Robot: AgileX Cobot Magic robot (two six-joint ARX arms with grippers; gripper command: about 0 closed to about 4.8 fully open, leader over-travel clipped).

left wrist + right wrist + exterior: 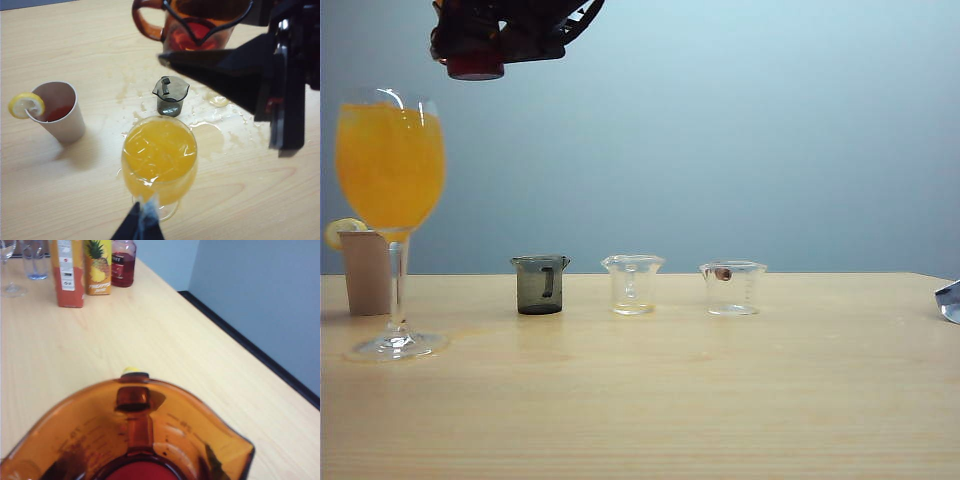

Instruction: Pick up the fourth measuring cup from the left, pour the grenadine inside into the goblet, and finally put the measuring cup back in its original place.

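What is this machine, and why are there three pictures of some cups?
It is a robot with two arms, each ending in a two-finger gripper. One picture comes from a camera beside the table; the other two come from cameras on the wrists. On the table stand a goblet of orange juice, a beige tumbler with lemon, a grey cup and two clear cups. The right gripper holds an amber measuring cup with red grenadine up in the air near the goblet. Of the left gripper only a dark tip shows, but it is shut.
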